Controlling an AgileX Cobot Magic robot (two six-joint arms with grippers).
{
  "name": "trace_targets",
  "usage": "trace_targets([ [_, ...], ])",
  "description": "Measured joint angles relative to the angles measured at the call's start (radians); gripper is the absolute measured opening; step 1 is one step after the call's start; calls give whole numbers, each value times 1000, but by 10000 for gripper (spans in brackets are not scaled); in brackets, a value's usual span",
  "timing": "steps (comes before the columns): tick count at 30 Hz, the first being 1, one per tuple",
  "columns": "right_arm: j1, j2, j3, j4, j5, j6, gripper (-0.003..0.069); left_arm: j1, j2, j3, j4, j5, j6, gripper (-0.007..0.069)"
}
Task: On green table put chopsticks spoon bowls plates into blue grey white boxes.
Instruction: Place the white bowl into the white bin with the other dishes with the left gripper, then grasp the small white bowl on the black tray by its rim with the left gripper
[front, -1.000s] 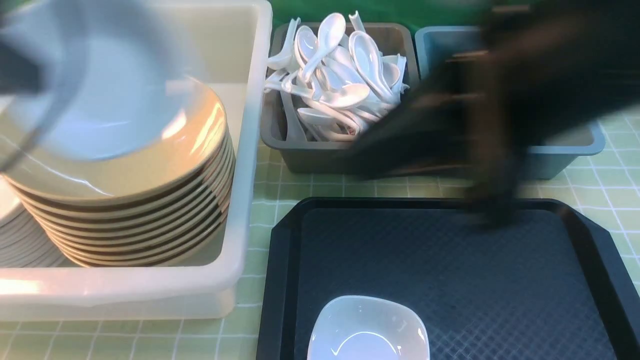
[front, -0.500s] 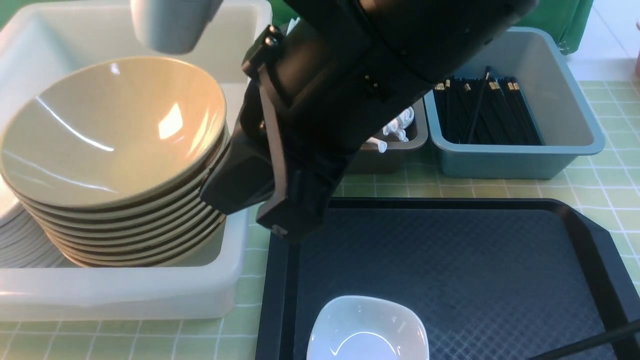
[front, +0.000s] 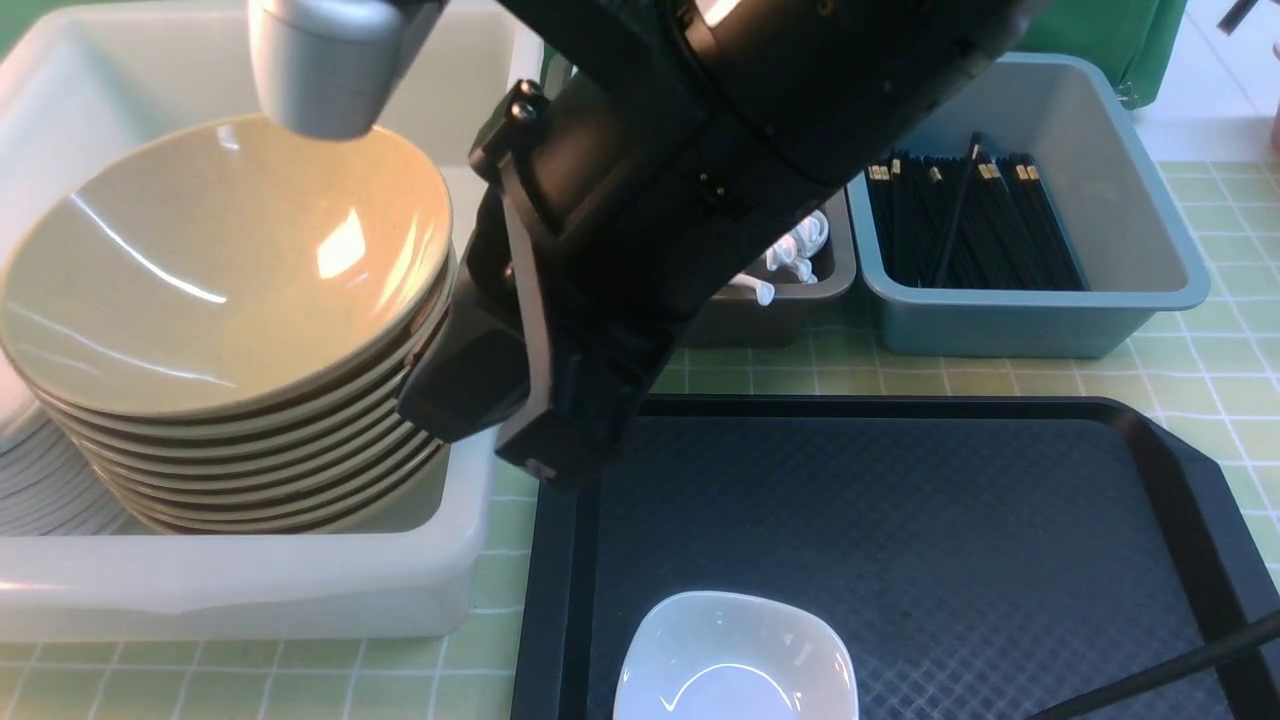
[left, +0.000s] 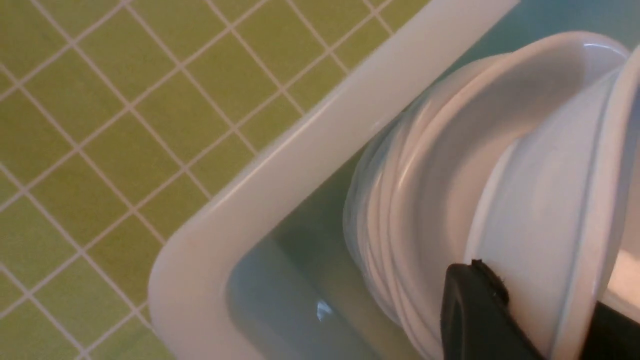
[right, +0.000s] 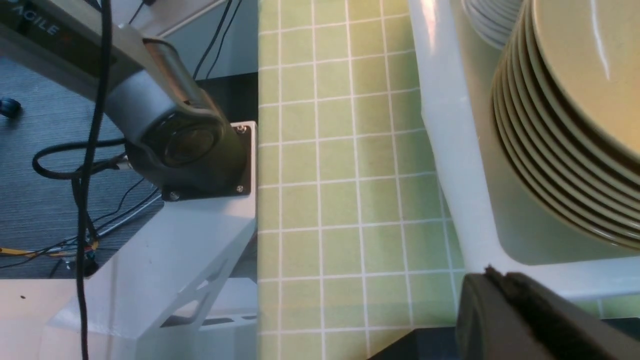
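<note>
1. The left pincer (left: 540, 295) is pictured inside a corner of the white box (left: 280, 165), pinched on the rim of a white bowl (left: 540, 165). One finger is set outside the wall and one inside. The bowl is tilted up over a stack of white dishes (left: 395, 210) directly under the pincer.
2. The right pincer (right: 500, 282) is shown pressed together and empty. It is poised over the right wall of the white box, just beside a stack of tan bowls (front: 220, 260).
3. One small white dish (front: 735, 655) is left on the black tray (front: 560, 560). It lies below the right pincer on the robot's side, well apart from it.
4. The dish is judged to be light and rigid, with a glossy surface that is likely to be slippery. Chipping could be expected if it were dropped.
5. The raised rim is considered the best place for a hold, with one finger inside and one outside. A straight side is thought preferable to a rounded corner.
6. A firm, level grip is judged necessary, since a tilted dish could slide from smooth pads.
</note>
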Motion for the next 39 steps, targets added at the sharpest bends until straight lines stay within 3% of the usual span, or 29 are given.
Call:
trace_targets([
  [9,0,0,0,9,-3,3,36,-37,-1,0,56,40,-18,393],
  [12,0,0,0,37,-34,29,40,-43,-24,0,114,59,-42,542],
  [16,0,-1,0,49,-61,37,44,-43,-76,-10,153,90,-54,634],
  [21,0,-6,1,53,-60,51,47,-100,-184,-46,88,149,9,648],
  [25,0,-38,41,54,-98,34,47,-285,-266,-34,-63,128,168,645],
  [26,0,-76,88,53,-128,25,47,-400,-298,-8,-144,108,258,638],
  [29,0,-159,178,53,-173,-22,47,-586,-328,62,-271,96,367,592],
  [37,0,-383,346,48,-181,-50,47,-969,-206,201,-462,-9,497,501],
  [39,0,-414,349,39,-172,-43,47,-1013,-156,196,-478,-17,508,500],
])
